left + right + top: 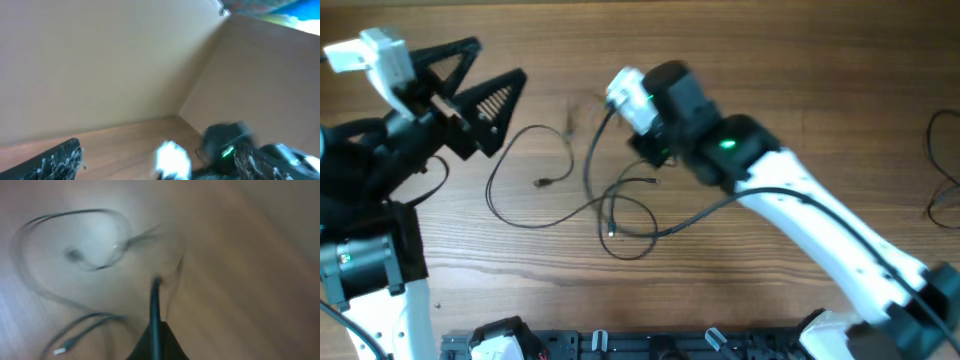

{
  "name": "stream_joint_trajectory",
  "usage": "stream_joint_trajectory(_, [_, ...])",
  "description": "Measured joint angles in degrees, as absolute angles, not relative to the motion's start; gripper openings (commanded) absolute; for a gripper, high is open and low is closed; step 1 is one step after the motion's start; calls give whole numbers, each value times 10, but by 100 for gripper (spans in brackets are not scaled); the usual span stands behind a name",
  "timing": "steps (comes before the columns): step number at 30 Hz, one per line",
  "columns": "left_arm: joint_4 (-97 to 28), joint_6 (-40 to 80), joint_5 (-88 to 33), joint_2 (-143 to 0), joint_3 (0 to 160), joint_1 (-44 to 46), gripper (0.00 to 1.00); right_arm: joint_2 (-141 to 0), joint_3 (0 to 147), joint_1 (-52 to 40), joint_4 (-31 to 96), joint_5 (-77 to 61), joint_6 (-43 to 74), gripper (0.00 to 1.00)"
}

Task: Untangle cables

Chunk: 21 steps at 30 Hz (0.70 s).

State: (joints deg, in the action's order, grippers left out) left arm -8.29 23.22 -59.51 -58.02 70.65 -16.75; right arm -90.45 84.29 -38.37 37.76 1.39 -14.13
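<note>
Thin black cables (525, 215) lie in loose loops on the wooden table (770, 60), with a small plug tip (540, 183) inside the left loop and a smaller loop (625, 235) at the centre. My right gripper (642, 150) hangs over the middle of the tangle. In the right wrist view it is shut (156, 326) on a cable strand (155, 297) that runs up out of its closed jaws, and more loops (75, 255) lie blurred beyond. My left gripper (502, 60) is open and raised at the upper left, with nothing between its fingers (55, 160).
A thicker black cable (720, 205) runs along the right arm to the wrist. Another thin cord (940, 195) sits at the right edge. A black rail (620, 345) runs along the front edge. Beige walls (125, 60) fill the left wrist view.
</note>
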Motion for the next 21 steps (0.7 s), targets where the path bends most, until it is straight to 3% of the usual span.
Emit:
stream_joint_trajectory(7, [-210, 233, -595, -579, 707, -195, 92, -789, 845, -215, 238, 107, -142, 4])
stream_joint_trajectory(13, [-336, 196, -595, -578, 707, -195, 99, -743, 849, -2, 50, 103, -161, 4])
stream_joint_trajectory(21, [-486, 77, -595, -578, 707, -195, 100, -775, 849, 229, 49, 34, -103, 4])
